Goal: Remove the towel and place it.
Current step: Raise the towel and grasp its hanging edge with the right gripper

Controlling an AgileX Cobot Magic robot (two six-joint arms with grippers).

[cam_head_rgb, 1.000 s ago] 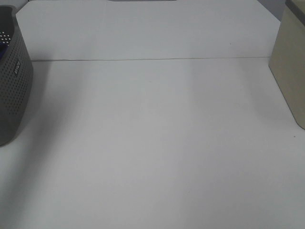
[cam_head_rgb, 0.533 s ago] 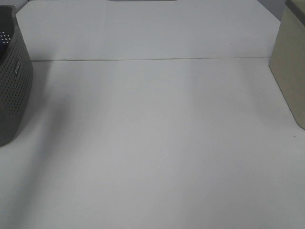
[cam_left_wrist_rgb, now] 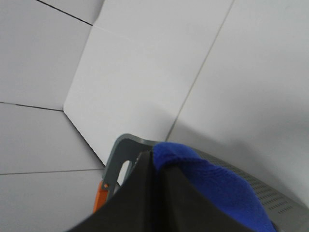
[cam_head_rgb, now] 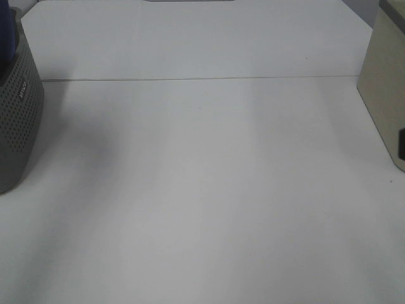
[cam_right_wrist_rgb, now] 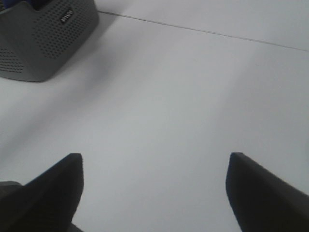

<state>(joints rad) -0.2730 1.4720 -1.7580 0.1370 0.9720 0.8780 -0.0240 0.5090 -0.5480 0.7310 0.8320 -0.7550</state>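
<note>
While the left tool (cam_left_wrist_rgb: 150, 162) is clenched on the deep royal-blue plush towel (cam_left_wrist_rgb: 217, 193) at its tips, the grey perforated plastic basket (cam_left_wrist_rgb: 277, 205) sits just below it, so removal looks barely begun, placing not yet; right tool (cam_right_wrist_rgb: 154, 186) spread wide, empty, over white counter (cam_right_wrist_rgb: 169, 96)

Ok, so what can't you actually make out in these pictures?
- Most of the towel: the left wrist view shows only a bunch at the shut left claw; the rest runs off the frame.
- Inside of the basket: high view, hidden by its wall and cut off by the left edge.
- The orange item: left wrist view, partly behind the claw, unidentifiable.
- The beige box: high view, cut by the right edge.
</note>
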